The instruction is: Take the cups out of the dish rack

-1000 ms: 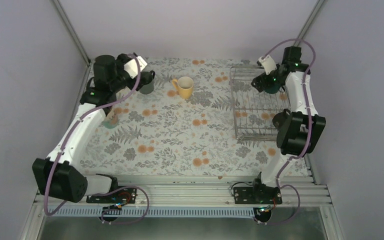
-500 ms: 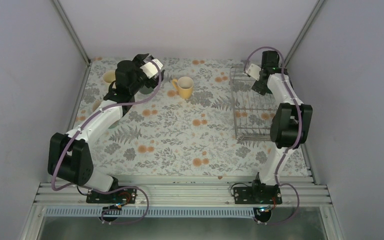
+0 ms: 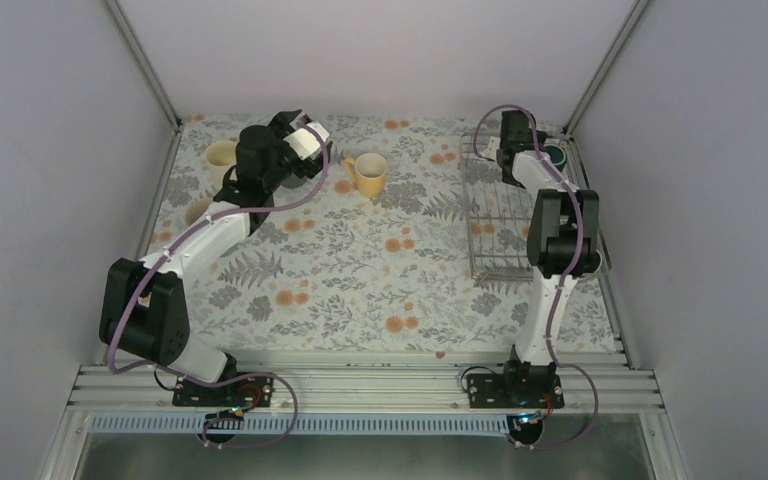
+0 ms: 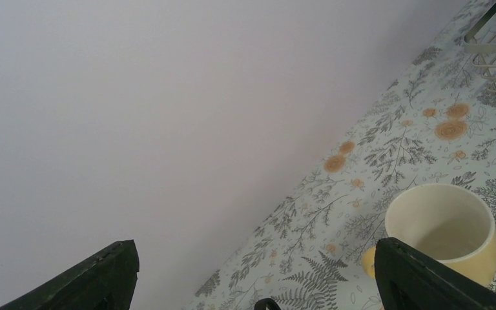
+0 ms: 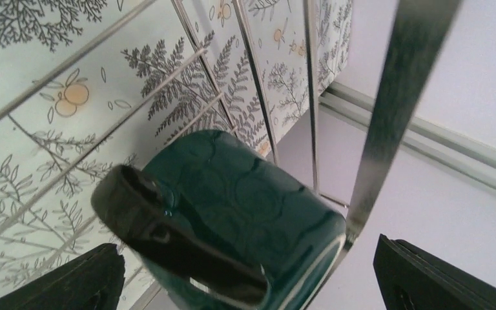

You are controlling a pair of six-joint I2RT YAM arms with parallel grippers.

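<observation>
1. Cups: the dark teal cup (image 5: 245, 194) lies directly ahead of the right end effector (image 5: 247, 248), in the gap between its two fingers, with its dark handle turned back toward the end effector. Neither finger is seen touching it.
2. Right end effector: fingers wide apart, clamped on nothing.
3. Dish rack (image 3: 500, 215): its wires run beneath and beyond the teal cup, and a rim bar rises just to the cup's right-finger side. The top view places this cup at the rack's far right corner.
4. Left end effector (image 4: 255, 258): fingers spread apart, nothing between them.
5. Yellow cup (image 4: 440, 226): upright, mouth up, on the patterned surface (image 4: 310, 213), ahead of the left end effector and off toward its right-hand finger. The top view shows it apart from the fingers.
6. Cream cup (image 3: 220, 155): upright on the surface behind the left end effector, on the far side of its wrist.
</observation>
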